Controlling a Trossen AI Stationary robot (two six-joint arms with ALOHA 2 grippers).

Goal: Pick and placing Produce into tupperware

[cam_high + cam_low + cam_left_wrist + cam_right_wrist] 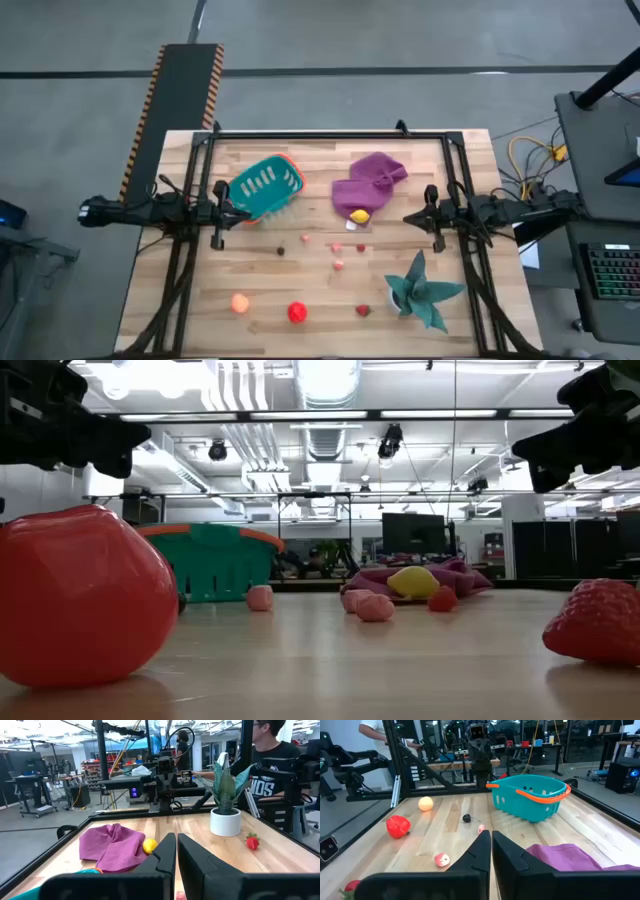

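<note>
i see the wooden desk point(320, 300) mid-frame, grey floor around. both grippers, left gripper point(176, 851) and right gripper point(490, 848), are clenched, holding nothing. only the left wrist view shows a seated person point(272, 765).

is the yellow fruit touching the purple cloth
Touching. In the left wrist view the yellow fruit rests against the purple cloth edge, no gap; the high view agrees.

Both arms are dark, slim and jointed, and each gripper, left gripper point(176, 851) and right gripper point(490, 849), has two black, wedge-shaped fingers.
</note>
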